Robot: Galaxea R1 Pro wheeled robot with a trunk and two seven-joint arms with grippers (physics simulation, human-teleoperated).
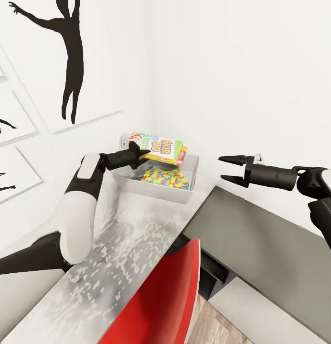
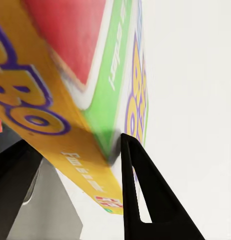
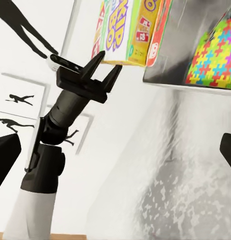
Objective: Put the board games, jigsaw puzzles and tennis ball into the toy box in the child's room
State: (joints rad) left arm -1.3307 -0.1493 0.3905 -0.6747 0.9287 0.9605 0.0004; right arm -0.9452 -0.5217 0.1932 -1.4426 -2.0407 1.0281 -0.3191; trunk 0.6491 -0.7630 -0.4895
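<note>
The pale grey toy box (image 1: pixel 158 195) sits in the table's (image 1: pixel 112 258) far corner against the wall. A multicolour jigsaw puzzle (image 1: pixel 166 179) (image 3: pixel 213 55) lies flat in it. A Skip-Bo board game (image 1: pixel 158 147) (image 2: pixel 70 95) (image 3: pixel 118 30) tilts above the box's back rim, leaning against a second game (image 1: pixel 182 155) (image 3: pixel 158 30). My left gripper (image 1: pixel 142 152) (image 2: pixel 70 142) (image 3: pixel 109 61) is shut on the Skip-Bo game's corner, one finger on each side of its thickness. My right gripper (image 1: pixel 220 168) hovers open to the right of the toy box, holding nothing. The tennis ball and the bed are out of view.
The dark grey desk section (image 1: pixel 261 239) runs under my right arm. A red chair (image 1: pixel 165 296) stands close at the front, tucked against the table. White walls close off the corner behind the toy box, with black silhouette pictures (image 1: pixel 65 62) on the left wall.
</note>
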